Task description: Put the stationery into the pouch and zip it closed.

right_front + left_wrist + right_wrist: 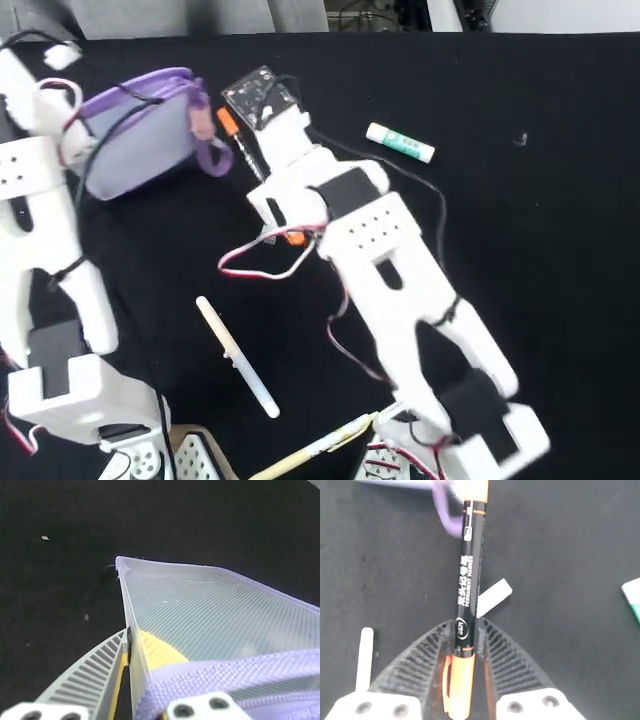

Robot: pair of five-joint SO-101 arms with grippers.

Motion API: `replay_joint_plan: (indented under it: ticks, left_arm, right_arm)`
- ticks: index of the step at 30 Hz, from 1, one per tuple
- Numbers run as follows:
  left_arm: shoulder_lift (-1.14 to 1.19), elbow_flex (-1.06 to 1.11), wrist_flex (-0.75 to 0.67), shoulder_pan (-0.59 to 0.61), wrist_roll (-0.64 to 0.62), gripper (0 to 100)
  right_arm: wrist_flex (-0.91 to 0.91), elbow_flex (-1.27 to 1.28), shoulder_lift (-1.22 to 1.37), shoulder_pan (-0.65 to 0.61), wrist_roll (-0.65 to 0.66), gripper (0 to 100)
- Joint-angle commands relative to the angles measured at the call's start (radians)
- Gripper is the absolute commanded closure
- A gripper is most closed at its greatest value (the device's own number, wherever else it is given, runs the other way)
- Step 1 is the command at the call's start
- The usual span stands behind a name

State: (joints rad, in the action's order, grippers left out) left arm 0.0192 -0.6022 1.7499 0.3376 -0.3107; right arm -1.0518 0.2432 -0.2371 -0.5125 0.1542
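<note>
The purple-trimmed mesh pouch lies at the table's far left, its zip edge along the back and its strap facing the middle. My left gripper is at its left end, shut on the pouch wall; the left gripper pinches the mesh near its corner, and a yellow shape shows through it. My right gripper is shut on a black-and-orange marker. In the high view the right gripper holds the marker with its orange tip just beside the pouch's strap end.
A glue stick lies to the right of the right arm. A white pen rests in the middle foreground, and a pale yellow pen lies near the front edge by the arm bases. Loose cables hang from both arms.
</note>
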Motion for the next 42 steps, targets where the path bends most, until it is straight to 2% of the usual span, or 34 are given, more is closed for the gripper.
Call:
replay_joint_plan:
  ticks: [1,9,25,29,37,42]
  left_arm:
    - [-0.018,-0.053,-0.021,-0.073,-0.006,97]
    - [-0.018,-0.053,-0.021,-0.079,-0.003,97]
    - [-0.014,-0.045,-0.049,-0.081,-0.008,97]
    - [-0.014,-0.045,-0.043,-0.081,-0.008,97]
    - [-0.014,-0.045,-0.046,-0.082,-0.008,97]
    - [-0.014,-0.045,-0.051,-0.104,-0.008,97]
  right_arm:
    - [0.141,0.058,-0.125,0.012,-0.003,98.8]
    - [0.318,0.162,-0.280,0.012,-0.002,98.8]
    - [0.350,0.189,-0.503,0.006,-0.009,98.8]
    - [0.508,0.228,-0.504,-0.044,-0.009,98.8]
    - [1.039,0.467,-0.504,-0.135,-0.009,98.8]
    - [1.195,0.544,-0.504,-0.135,-0.009,98.8]
